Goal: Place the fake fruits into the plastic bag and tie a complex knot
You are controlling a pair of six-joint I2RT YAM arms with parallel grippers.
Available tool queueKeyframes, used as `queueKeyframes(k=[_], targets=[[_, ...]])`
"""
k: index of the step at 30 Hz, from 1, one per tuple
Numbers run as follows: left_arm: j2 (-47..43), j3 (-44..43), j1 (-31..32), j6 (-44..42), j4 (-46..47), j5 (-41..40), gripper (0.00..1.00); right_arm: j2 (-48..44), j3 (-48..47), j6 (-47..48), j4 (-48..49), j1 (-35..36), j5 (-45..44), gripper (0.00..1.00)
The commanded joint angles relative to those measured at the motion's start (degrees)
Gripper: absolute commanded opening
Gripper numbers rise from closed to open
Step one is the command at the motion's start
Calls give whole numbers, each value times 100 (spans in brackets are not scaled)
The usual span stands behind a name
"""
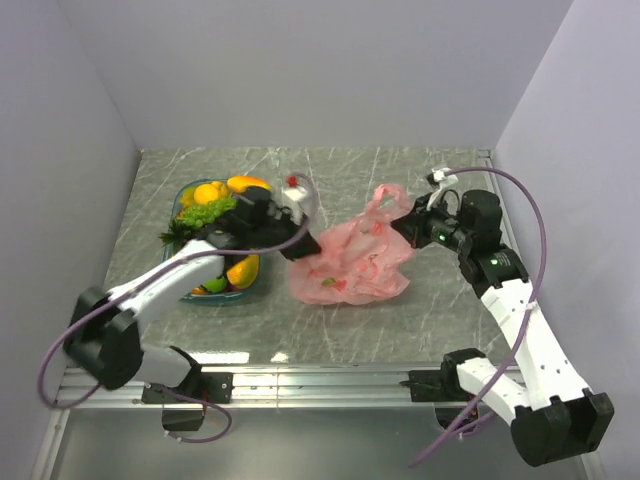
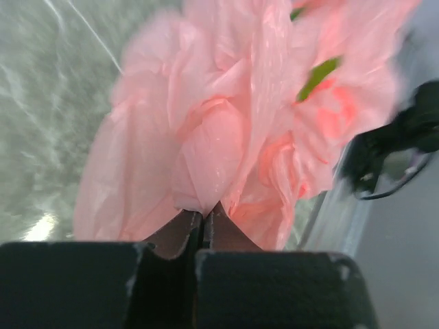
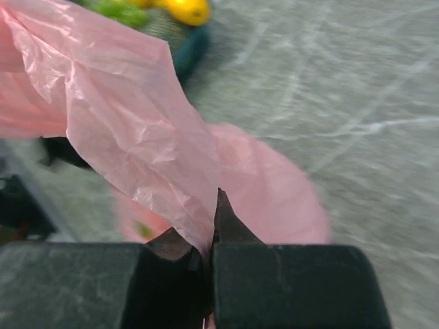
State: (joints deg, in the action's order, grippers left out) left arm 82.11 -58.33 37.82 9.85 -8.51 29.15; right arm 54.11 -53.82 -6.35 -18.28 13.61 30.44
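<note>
The left hand (image 2: 202, 218) is shut tight, its two fingers pinching a fold at the left edge of the plastic bag (image 1: 350, 265). The right hand (image 3: 206, 236) is shut as well, clamping a stretched strip of the same pink film at the bag's upper right corner, which looks like one of the loop handles. So both hands have the bag, one on each side of it. The bag lies crumpled on the worktop (image 1: 420, 310) between them.

A few pieces already show through the film, a red and green one (image 1: 330, 282) low in the bag. Most of the fake fruits (image 1: 222, 190) are still heaped in the teal tray (image 1: 181, 200), just to the left of the bag and beyond the left hand.

The step in hand seems to be spreading or lifting the bag's mouth, not knotting yet. To do it well:

- Draw the two grips apart slowly and evenly. The film is thin and could tear or slip from a pinch.
- Keep the bag's belly resting on the worktop so that the pieces inside do not roll out.
- Aim the opening left, toward the tray, which shortens each later carry.
- If one hand must let go to fetch fruit, the other should hold the mouth raised.
</note>
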Motion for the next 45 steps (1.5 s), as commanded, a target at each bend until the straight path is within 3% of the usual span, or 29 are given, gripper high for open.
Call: queueKeyframes(k=[1, 6, 9, 13, 14, 15, 18, 20, 21, 28, 33, 39, 45], targets=[[-1046, 84, -931, 297, 412, 1143, 0, -50, 257, 941, -237, -741, -214, 0], [-1504, 576, -1813, 878, 350, 2348, 0, 511, 215, 1531, -325, -1632, -3, 0], [-1321, 901, -1805, 1597, 989, 2806, 0, 881, -154, 1506, -439, -1703, 408, 0], [-820, 832, -1410, 2467, 1782, 2675, 0, 1242, -453, 1285, -508, -1616, 1209, 0], [-541, 658, -1322, 2565, 1844, 2571, 0, 1356, -680, 1311, -657, -1563, 1315, 9], [-390, 595, -1208, 2714, 1931, 2518, 0, 1574, -787, 1259, -876, -1511, 1411, 40], [33, 638, -1181, 3733, 2450, 2193, 0, 1866, -1138, 1083, -1220, -1519, 1220, 77], [173, 778, -1189, 4261, 2564, 1912, 0, 1893, -1253, 1205, -1703, -1606, 878, 85], [174, 866, -1181, 4445, 2835, 1728, 0, 1858, -1236, 1232, -1940, -1641, 746, 94], [209, 1526, -1172, 5597, 3488, 988, 0, 1340, -709, 1382, -2539, -2107, 235, 97], [429, 1658, -1110, 5826, 3628, 777, 1, 1497, -481, 1031, -2655, -2160, 997, 98], [763, 1631, -997, 6020, 3971, 619, 2, 1392, 415, 461, -1287, -1715, 1044, 99], [904, 1474, -926, 5653, 3736, 688, 8, 1769, 698, 363, -274, -965, 183, 100]])
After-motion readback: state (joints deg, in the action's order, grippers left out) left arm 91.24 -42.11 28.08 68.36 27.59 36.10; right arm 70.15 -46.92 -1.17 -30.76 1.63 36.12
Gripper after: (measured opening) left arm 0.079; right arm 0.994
